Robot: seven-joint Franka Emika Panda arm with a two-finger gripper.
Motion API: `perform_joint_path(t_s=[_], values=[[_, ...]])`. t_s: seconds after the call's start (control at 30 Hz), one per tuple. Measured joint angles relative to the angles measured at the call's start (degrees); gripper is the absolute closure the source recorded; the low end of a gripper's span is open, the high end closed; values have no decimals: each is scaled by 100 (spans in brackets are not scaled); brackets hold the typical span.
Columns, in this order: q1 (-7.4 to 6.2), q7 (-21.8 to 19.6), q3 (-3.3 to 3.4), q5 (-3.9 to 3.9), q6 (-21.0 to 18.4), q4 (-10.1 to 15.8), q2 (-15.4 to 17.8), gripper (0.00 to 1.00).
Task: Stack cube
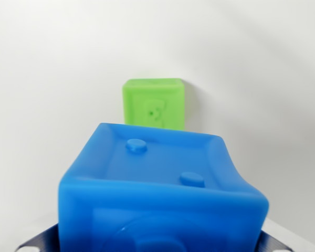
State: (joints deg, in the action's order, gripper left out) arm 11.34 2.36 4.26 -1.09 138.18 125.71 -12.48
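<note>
Nearest the camera, metal fingers [163,242] show only as grey tips at the bottom corners, left [39,242] & right, w/ the blue cube [160,194] clamped between them. Blue cube fills the lower half of the wrist view, slightly tilted, top face recessed w/ two round studs. Beyond it, farther off & a bit left of centre, a green cube [154,102] sits on the white worktop [47,79], embossed shape on its front face, soft shadow to its right. The two cubes overlap in view; can't tell if they touch.
</note>
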Motion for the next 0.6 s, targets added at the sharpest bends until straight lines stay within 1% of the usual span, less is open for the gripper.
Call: perform_joint_path(t_s=[0.2,0.6], values=[[0,16,-2,-27,249,29,-263,100],[0,53,-10,-83,683,56,-661,100]])
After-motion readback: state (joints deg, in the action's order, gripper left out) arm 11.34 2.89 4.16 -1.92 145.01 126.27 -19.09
